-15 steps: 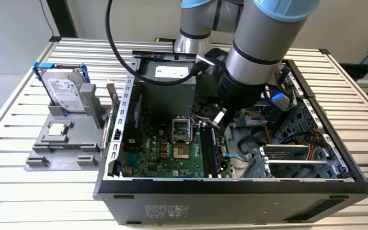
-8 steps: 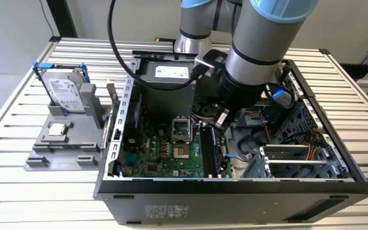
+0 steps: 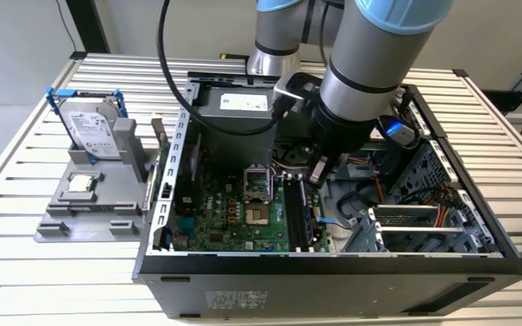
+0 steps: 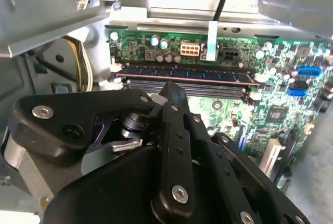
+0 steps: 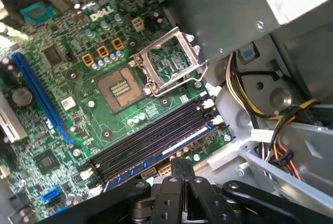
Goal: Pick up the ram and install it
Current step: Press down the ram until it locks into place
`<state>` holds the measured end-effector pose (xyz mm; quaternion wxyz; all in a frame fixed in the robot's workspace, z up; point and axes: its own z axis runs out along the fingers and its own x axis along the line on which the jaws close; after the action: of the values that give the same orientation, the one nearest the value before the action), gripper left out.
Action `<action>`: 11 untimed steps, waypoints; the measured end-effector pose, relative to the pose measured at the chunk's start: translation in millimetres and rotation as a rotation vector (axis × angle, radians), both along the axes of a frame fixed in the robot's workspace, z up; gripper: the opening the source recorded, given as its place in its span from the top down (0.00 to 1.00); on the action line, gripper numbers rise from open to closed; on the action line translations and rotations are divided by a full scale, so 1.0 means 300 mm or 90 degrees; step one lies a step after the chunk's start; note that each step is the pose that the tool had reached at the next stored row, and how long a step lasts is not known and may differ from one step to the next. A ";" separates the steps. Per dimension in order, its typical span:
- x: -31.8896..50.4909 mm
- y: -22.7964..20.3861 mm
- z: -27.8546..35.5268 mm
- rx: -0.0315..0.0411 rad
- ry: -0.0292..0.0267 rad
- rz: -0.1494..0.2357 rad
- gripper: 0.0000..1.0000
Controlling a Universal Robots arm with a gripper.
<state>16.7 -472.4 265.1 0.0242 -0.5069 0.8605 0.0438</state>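
Green motherboard [image 5: 78, 104] is lying under our closed, empty gripper [image 5: 180, 164]; the ram [image 4: 182, 74] is sitting slotted, cables [image 5: 276, 125] crowding beside.

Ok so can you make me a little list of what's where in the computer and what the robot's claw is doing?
ram: sitting in a slot on the green motherboard, not held
gripper: fingers together, empty, right over the ram; touching or not, cannot tell
processor socket: open, frame lifted, no chip inside
hard drive: upright on the grey stand outside the case, at the exterior view's left
processor chip: lying flat on the same stand
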 end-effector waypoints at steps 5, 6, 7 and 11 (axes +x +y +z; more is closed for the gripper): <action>0.000 0.000 -0.001 0.0001 0.0000 0.058 1.00; 0.000 0.000 -0.002 0.0001 -0.0001 0.069 1.00; 0.000 0.000 -0.002 0.0003 -0.0002 0.081 1.00; 0.000 0.000 -0.003 0.0006 -0.0012 0.127 1.00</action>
<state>16.7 -472.3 264.1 0.0208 -0.5903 0.8056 0.0459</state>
